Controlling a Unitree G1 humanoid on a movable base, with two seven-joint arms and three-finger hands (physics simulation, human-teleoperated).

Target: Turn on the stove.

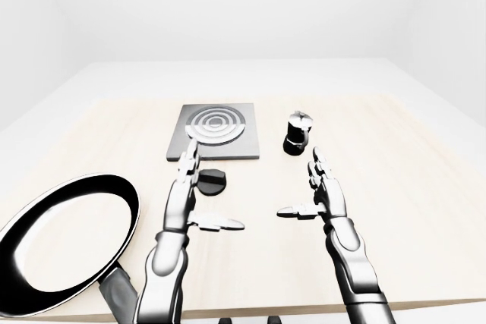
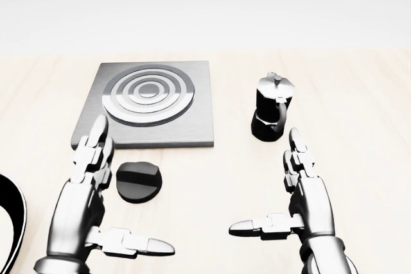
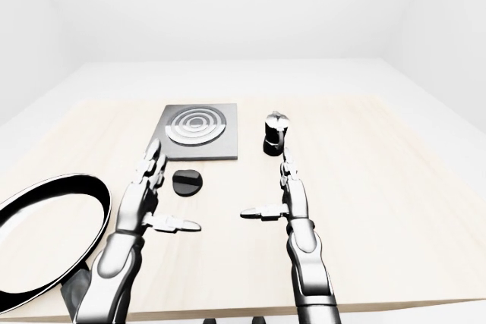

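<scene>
the black knob (image 2: 139, 181) looks rigid and light, best pinched across its raised ridge; the left hand (image 2: 87, 187) and right hand (image 2: 302, 200) hold nothing, fingers spread.

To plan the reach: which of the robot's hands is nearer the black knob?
Left. The left hand sits just left of the knob; the right hand is far right.

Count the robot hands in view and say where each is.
2. The left hand hovers just left of the black knob; the right hand hovers below the coffee pot. Both open.
</scene>
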